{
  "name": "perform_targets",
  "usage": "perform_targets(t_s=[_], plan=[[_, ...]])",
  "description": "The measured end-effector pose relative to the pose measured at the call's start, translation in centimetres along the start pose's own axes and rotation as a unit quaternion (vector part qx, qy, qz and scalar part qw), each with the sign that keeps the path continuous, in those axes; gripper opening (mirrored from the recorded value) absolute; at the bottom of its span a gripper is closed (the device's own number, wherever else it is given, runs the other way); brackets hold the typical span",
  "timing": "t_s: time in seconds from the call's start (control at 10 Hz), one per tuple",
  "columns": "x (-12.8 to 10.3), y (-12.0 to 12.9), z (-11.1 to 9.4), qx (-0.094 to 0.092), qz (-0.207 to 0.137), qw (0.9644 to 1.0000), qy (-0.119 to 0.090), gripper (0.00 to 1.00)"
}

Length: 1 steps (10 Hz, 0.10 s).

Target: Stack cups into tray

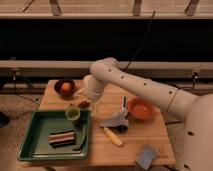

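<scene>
The pale green translucent cup (73, 114) stands upright at the far right corner of the dark green tray (37, 131), just inside its rim. My gripper (81, 104) is directly above and slightly right of the cup, well clear of its rim. It does not touch the cup. My white arm reaches down to it from the upper right. The dark metal cup is not visible. A striped red and dark object (61, 137) and a dark curved item (82, 142) lie in the tray.
A dark red bowl (64, 86) holding something orange stands at the table's far left. An orange bowl (140, 108) is on the right, with a white-grey object (117, 120) beside it. A yellow item (112, 136) and a grey-blue sponge (146, 156) lie near the front edge.
</scene>
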Motion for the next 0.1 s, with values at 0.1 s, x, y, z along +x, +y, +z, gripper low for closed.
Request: perform_targets(t_s=[0.1], plan=[[0.11,0.08,-0.84,0.001,0.003,1.0000,-0.003,0.80]])
